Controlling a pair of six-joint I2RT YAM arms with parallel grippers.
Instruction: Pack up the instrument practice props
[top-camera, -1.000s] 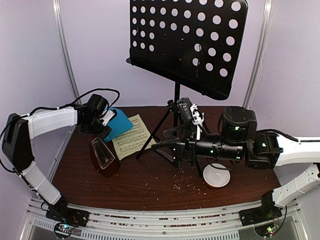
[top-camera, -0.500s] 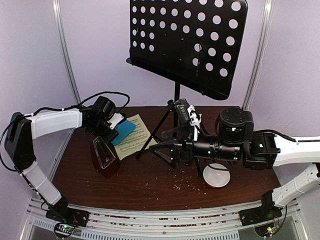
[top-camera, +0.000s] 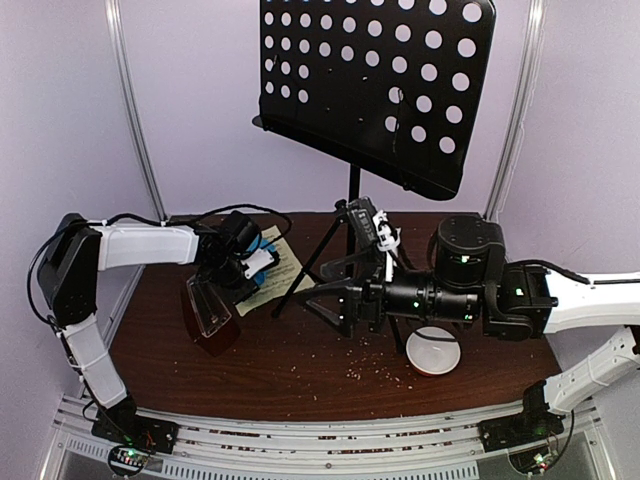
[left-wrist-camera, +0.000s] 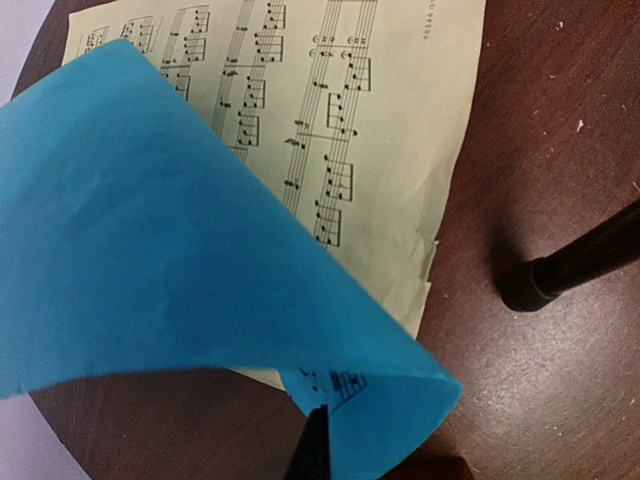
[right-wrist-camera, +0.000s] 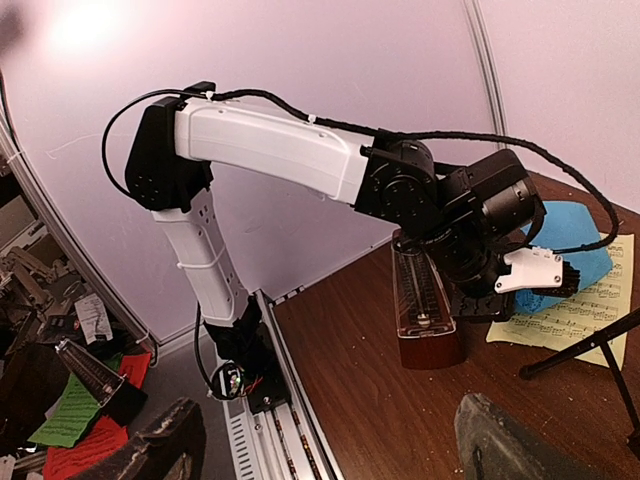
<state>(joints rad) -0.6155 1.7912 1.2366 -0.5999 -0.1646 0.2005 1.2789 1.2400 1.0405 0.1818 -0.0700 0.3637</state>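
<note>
The music stand (top-camera: 375, 85) is black, its desk dotted with round holes. The blue sheet (left-wrist-camera: 180, 250) is bright blue; the yellow sheet (left-wrist-camera: 400, 150) is pale with black notation. The metronome (right-wrist-camera: 425, 320) is brown, its cover clear. The table (top-camera: 300, 380) is dark brown.

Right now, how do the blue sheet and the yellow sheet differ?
The blue sheet is bright blue; the yellow sheet is pale.
The blue sheet curls up, pinched in the left jaws; the yellow sheet lies flat on the table, free.
The blue sheet overlaps the yellow sheet.
Shared: both carry printed notes.
</note>
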